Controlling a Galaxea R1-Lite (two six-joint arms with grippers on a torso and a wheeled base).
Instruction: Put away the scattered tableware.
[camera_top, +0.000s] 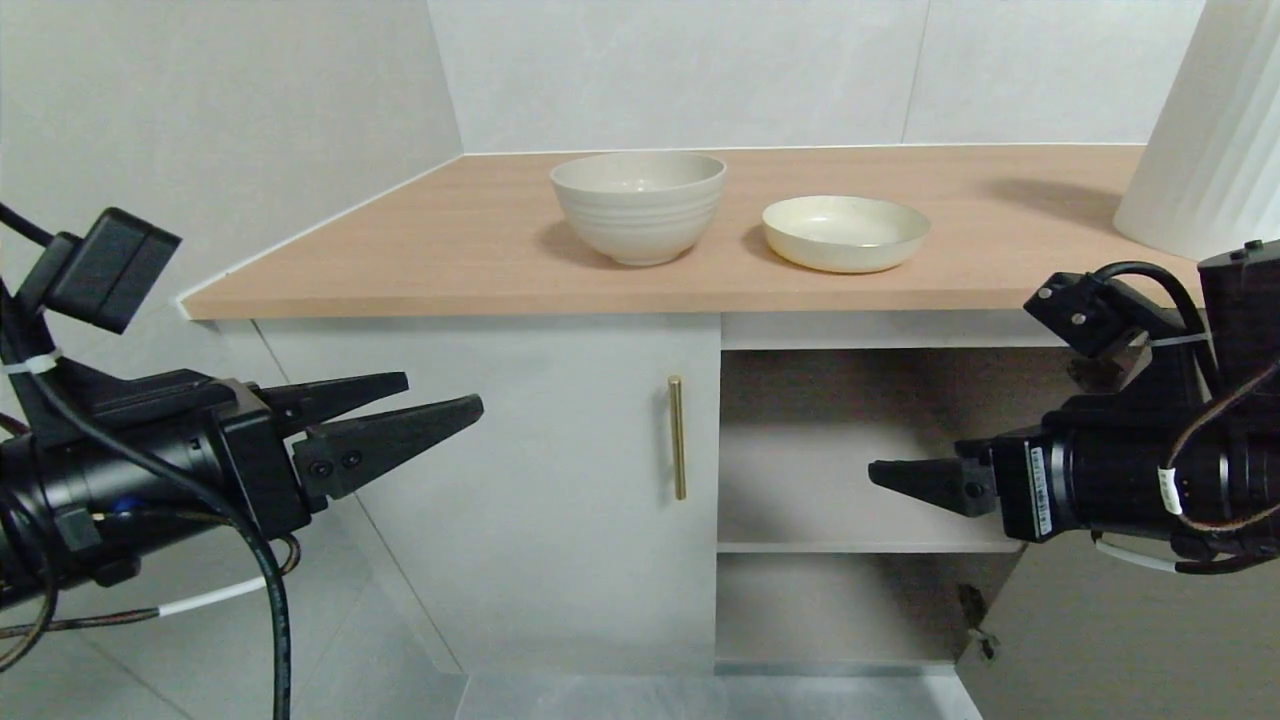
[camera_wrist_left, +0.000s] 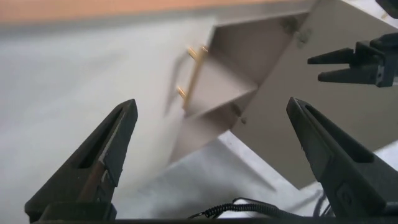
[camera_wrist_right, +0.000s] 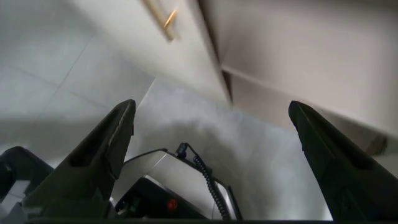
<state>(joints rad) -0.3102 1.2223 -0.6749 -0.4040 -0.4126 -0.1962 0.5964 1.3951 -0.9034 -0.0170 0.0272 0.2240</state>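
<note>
Nearest, at about 9 o'clock in the head view, the left tool (camera_top: 443, 392) hangs in front of the cabinet, below the worktop edge. Its fingers are spread wide and its long axis points between 2 and 3 o'clock. Opposite it, at about 3 o'clock, the right tool (camera_top: 880, 472) points toward 9 o'clock, level with the open compartment. Its own wrist view shows its fingers (camera_wrist_right: 106, 149) also spread wide, with nothing between them. The two tools face each other, well apart.

Behind them is the closed cabinet door (camera_top: 520, 480). Its brass handle (camera_top: 676, 437) stands upright, with the long axis from 12 to 6 o'clock. At 3 o'clock from the door, the compartment is open and has one shelf (camera_top: 860, 546) across it.

Farther, on the wooden worktop (camera_top: 450, 250), the deep bowl (camera_top: 638, 205) stands upright at about 12 o'clock, mouth up. The shallow dish (camera_top: 846, 232) stands at 3 o'clock from it, near but not touching, also mouth up. Both are round, so neither has a long axis. A white ribbed object (camera_top: 1210, 130) stands on the worktop at about 2 o'clock.
</note>
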